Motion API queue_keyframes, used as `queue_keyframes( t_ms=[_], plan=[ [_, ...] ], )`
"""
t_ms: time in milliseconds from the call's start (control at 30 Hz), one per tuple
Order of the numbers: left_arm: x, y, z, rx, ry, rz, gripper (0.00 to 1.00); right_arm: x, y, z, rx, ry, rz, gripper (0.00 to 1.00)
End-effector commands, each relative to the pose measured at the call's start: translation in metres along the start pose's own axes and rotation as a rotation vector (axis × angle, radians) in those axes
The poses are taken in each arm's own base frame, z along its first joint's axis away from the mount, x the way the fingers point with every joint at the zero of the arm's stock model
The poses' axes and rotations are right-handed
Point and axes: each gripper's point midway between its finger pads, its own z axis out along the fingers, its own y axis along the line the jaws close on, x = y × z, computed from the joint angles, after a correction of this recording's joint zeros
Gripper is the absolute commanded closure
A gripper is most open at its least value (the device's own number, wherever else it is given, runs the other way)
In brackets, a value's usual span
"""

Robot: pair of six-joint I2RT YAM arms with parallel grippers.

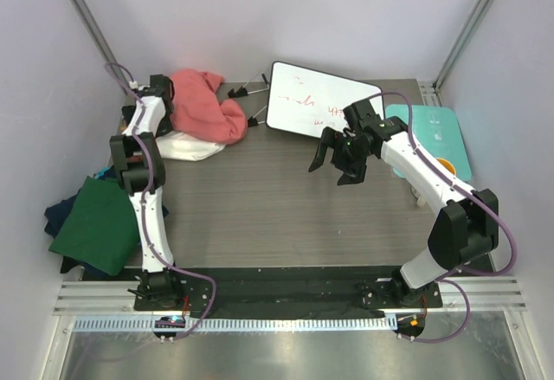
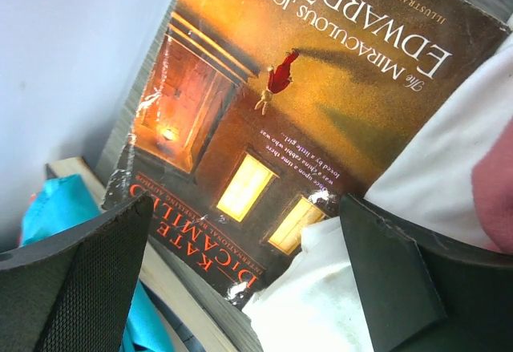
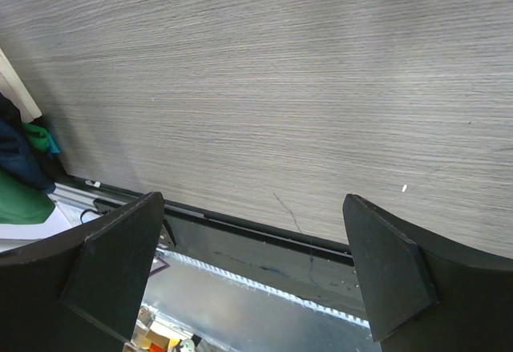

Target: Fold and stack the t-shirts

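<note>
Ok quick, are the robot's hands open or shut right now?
Left gripper: open, empty, by a book and white cloth.
Right gripper: open, empty, above the table.

One overhead view, two wrist views.
The top camera looks down from high behind the near edge over the grey surface (image 1: 260,207). The left wrist camera sits close over a paperback book (image 2: 304,111). The right one, higher, faces the surface's near edge and shares the dark green t-shirt (image 1: 95,224) with the top view.
</note>
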Motion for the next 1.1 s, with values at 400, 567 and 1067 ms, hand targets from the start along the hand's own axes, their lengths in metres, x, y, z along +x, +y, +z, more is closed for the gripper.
queue_keyframes(
  t_ms=[400,567,1067],
  plan=[
    [0.052,-0.030,0.002,-0.085,0.058,0.220,0.00,0.004,0.003,-0.008,-0.037,-0.036,-0.006,0.00],
    [0.041,-0.023,-0.008,-0.095,0.037,0.198,0.00,0.005,0.002,-0.008,-0.042,-0.040,-0.003,0.00],
    [0.003,-0.028,-0.088,0.099,-0.058,0.099,0.00,-0.008,0.014,-0.004,-0.086,-0.079,-0.021,0.00]
  ],
)
